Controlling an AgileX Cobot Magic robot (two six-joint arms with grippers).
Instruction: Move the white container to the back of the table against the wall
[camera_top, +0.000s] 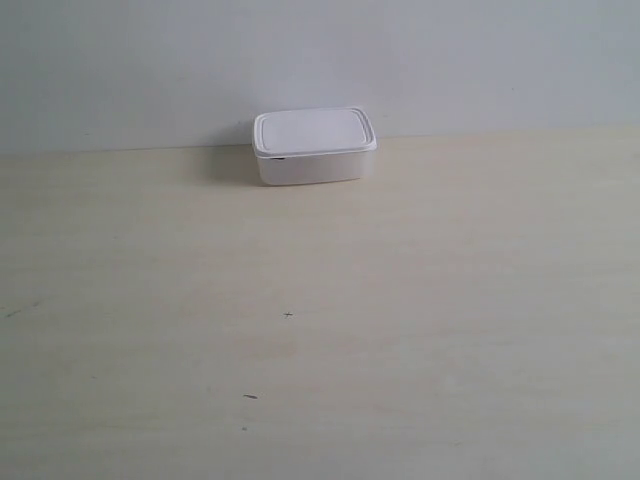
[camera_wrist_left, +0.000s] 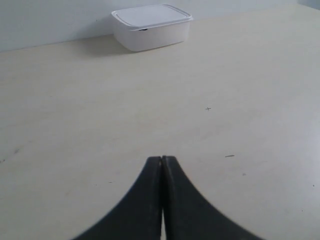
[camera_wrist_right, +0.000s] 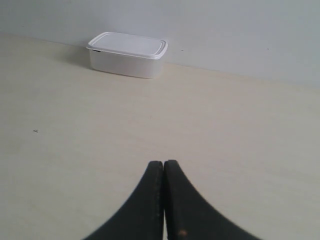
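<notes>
The white container (camera_top: 313, 146) stands lid-on at the back of the pale table (camera_top: 400, 300), right at the foot of the grey-white wall (camera_top: 480, 60). Both wrist views show it far ahead: the container (camera_wrist_left: 150, 27) in the left wrist view and the container (camera_wrist_right: 127, 54) in the right wrist view. My left gripper (camera_wrist_left: 162, 159) is shut with nothing between its black fingers, well short of the box. My right gripper (camera_wrist_right: 163, 163) is also shut and empty, equally far from it. Neither arm appears in the exterior view.
A few tiny dark specks mark the table, one cross-shaped speck (camera_top: 288, 315) near the middle and a short dash (camera_top: 250, 397) nearer the front. The wall (camera_wrist_right: 225, 35) runs along the whole back edge.
</notes>
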